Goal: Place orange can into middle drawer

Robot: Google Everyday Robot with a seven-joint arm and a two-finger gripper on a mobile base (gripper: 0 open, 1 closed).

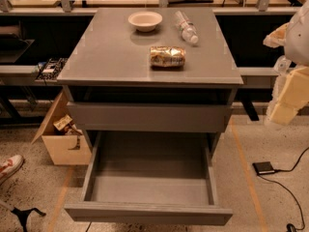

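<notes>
The orange can (167, 56) lies on its side on the gray cabinet top (111, 52), near the middle and toward the front edge. The middle drawer (149, 210) is pulled out wide below, and its tray holds nothing. My gripper (286, 96) shows as pale cream parts at the right edge of the view, beside the cabinet's right side well above the level of its top. It is well to the right of the can and touches nothing.
A pale bowl (145, 20) and a clear plastic bottle (187, 27) lie behind the can. A closed gray drawer front (149, 116) sits above the open drawer. A cardboard box (63, 137) stands at the left. A black device with a cable (264, 167) lies on the floor at the right.
</notes>
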